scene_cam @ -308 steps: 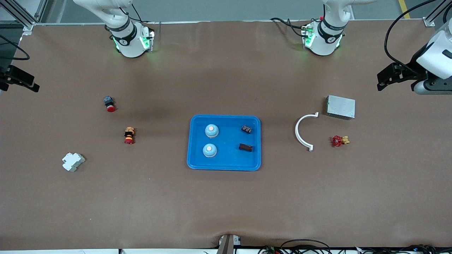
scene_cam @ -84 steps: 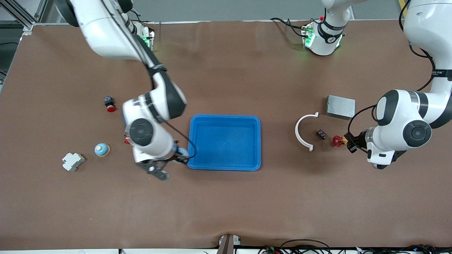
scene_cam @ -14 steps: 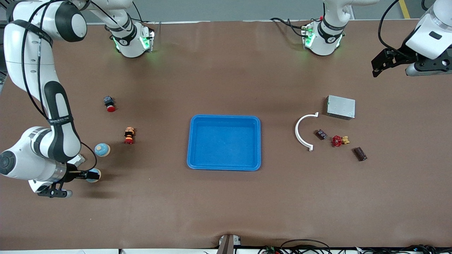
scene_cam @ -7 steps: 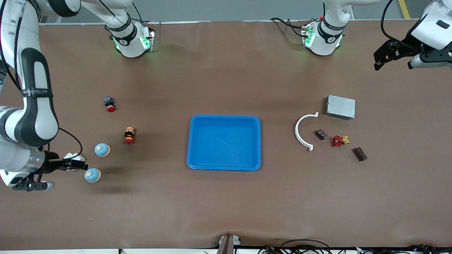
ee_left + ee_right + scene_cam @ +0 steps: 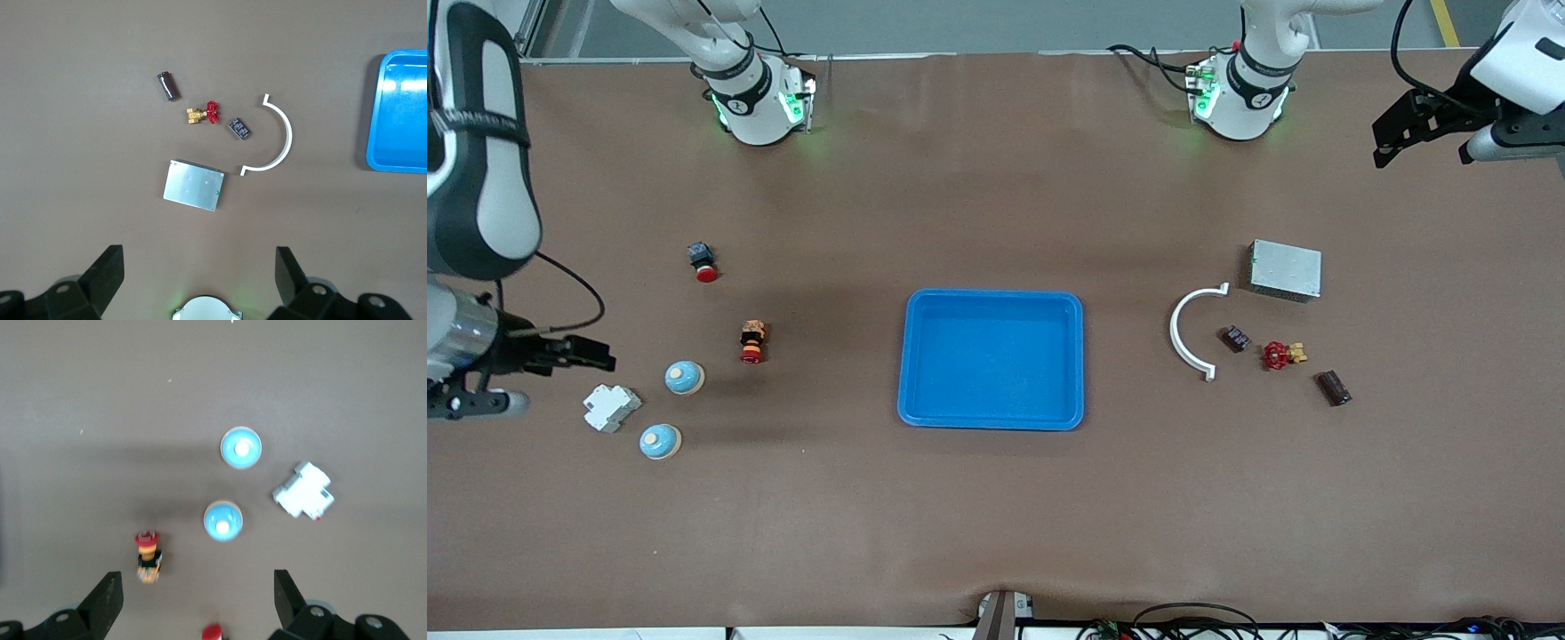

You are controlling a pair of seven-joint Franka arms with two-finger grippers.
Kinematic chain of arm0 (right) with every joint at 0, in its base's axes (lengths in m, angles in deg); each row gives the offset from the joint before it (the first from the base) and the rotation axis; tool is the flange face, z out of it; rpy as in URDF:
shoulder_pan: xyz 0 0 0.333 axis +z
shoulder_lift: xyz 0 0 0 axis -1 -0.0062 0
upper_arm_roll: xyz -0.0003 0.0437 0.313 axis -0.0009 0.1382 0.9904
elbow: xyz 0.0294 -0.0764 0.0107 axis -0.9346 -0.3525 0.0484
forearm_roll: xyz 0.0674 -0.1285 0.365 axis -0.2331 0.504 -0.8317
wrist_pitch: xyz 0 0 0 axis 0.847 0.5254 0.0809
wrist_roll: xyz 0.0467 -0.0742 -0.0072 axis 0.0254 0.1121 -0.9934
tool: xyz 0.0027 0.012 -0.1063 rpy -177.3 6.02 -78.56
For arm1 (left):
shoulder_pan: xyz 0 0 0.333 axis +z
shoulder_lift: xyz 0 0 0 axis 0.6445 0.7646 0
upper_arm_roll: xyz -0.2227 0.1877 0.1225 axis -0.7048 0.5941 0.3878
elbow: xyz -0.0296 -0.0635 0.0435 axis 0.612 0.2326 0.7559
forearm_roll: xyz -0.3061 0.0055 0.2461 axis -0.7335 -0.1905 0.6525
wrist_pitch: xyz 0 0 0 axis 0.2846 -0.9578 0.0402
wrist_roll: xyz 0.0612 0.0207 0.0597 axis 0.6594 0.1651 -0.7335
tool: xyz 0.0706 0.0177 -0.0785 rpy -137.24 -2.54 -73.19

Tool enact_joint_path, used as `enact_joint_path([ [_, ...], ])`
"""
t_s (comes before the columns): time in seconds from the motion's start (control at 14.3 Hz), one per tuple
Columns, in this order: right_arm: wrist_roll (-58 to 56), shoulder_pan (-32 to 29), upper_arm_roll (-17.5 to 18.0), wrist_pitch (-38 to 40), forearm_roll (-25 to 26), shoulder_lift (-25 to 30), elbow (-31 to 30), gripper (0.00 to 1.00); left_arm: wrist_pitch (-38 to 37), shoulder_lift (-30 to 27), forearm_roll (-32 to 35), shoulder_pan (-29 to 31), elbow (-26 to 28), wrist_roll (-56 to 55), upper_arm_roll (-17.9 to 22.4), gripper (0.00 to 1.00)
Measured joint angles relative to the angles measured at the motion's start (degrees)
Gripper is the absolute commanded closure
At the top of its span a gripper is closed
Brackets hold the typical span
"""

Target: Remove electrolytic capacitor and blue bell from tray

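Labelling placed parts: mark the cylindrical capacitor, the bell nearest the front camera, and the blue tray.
cylindrical capacitor [image 5: 1334, 388], front view, middle of its dark body.
bell nearest the front camera [image 5: 660, 441], front view, top of the dome.
blue tray [image 5: 993, 422], front view, camera-side rim.

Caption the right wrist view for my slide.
Open right gripper above two blue bells, a white breaker.

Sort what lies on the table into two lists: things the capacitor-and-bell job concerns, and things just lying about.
Job: two blue bells; two capacitors; blue tray.

Lying about: white breaker; two red push buttons; white curved bracket; red valve; metal box.
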Motion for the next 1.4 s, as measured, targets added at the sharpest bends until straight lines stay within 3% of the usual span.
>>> enact_joint_path([
  [0.49, 3.02, 0.02, 0.03, 10.39, 0.94, 9.02, 0.17, 0.00, 0.00, 0.00, -0.01, -0.13, -0.11, 0.00, -0.67, 0.00],
  [0.98, 3.27, 0.01, -0.08, 16.29, 1.30, 10.36, 3.76, 0.00, 0.00, 0.00, -0.01, -0.11, -0.31, 0.00, -0.75, 0.00],
  [1.4, 3.30, 0.01, -0.12, 16.29, 3.68, 10.46, 4.77, 0.00, 0.00, 0.00, -0.01, 0.16, -0.43, -0.14, -0.45, 0.00],
])
